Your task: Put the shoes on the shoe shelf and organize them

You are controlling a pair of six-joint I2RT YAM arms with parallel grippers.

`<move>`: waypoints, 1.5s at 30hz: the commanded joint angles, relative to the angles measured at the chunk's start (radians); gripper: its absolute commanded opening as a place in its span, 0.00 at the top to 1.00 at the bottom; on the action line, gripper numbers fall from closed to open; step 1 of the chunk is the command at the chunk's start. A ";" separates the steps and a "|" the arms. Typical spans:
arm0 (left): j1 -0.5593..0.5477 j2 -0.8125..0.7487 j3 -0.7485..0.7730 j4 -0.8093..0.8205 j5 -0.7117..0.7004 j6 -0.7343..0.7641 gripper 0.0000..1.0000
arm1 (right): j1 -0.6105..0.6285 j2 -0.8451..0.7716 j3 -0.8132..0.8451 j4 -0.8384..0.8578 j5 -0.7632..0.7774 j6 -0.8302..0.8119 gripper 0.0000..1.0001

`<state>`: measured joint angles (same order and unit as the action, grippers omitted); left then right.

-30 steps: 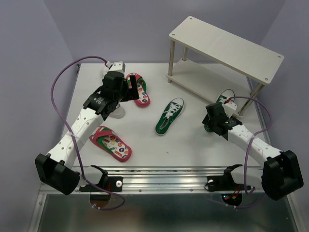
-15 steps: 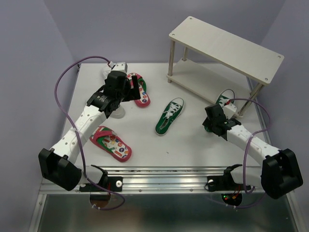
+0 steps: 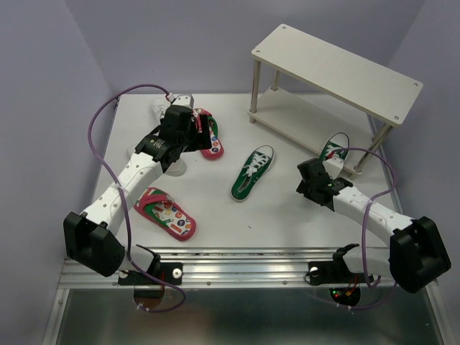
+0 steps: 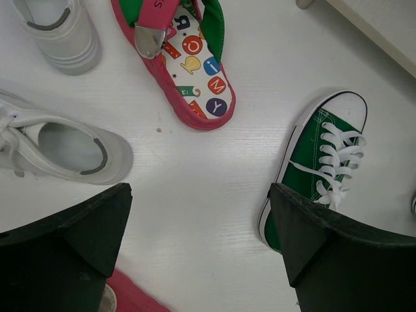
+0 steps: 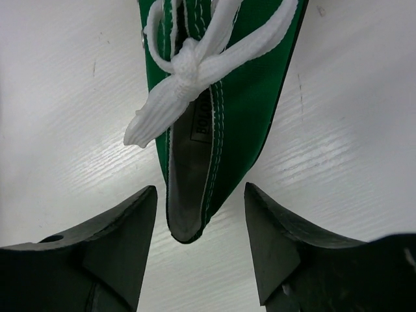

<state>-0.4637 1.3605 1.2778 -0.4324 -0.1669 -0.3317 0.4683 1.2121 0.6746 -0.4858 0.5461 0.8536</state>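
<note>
My right gripper (image 3: 310,181) (image 5: 201,224) is open, its fingers (image 5: 123,237) standing either side of the heel of a green lace-up sneaker (image 5: 221,97) (image 3: 335,146) with a gap on both sides. A second green sneaker (image 3: 253,172) (image 4: 318,162) lies mid-table. Over the far flip-flop (image 3: 207,136) (image 4: 195,71) hovers my left gripper (image 3: 194,133) (image 4: 201,227), wide open and holding nothing. Another flip-flop (image 3: 165,213) lies near the front left. Two white sneakers (image 4: 58,32) (image 4: 65,146) sit mostly under the left arm. The beige shoe shelf (image 3: 334,70) stands at the back right with the front of the first green sneaker on its lower board.
The shelf's front right post (image 3: 377,140) is close beside the sneaker at my right gripper. Purple cables (image 3: 108,115) loop off both arms. The table's metal front rail (image 3: 237,262) runs along the near edge.
The right jaws have narrowed around the green sneaker's heel and the gripper has shifted slightly left. The left arm has reached a little farther toward the far flip-flop.
</note>
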 commanded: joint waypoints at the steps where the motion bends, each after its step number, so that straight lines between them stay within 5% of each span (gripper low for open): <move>1: -0.006 -0.004 0.051 0.043 0.004 -0.006 0.02 | 0.015 0.012 0.016 0.023 0.046 0.022 0.42; 4: -0.006 0.000 0.054 0.046 0.007 -0.007 0.02 | 0.015 0.032 0.022 0.018 0.049 0.032 0.60; 8: -0.006 0.002 0.058 0.047 0.006 -0.007 0.02 | 0.015 0.044 0.036 -0.003 0.071 0.061 0.99; 26: -0.009 -0.003 0.060 0.034 0.001 -0.001 0.02 | 0.015 0.024 0.286 -0.066 0.276 -0.139 0.99; 45: -0.010 -0.038 0.046 0.012 -0.019 0.008 0.02 | -0.192 0.150 0.349 0.047 0.175 -0.271 0.99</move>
<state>-0.4656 1.3731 1.2968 -0.4232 -0.1661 -0.3344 0.3019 1.3659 0.9550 -0.5785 0.6720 0.6353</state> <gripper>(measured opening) 0.985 0.101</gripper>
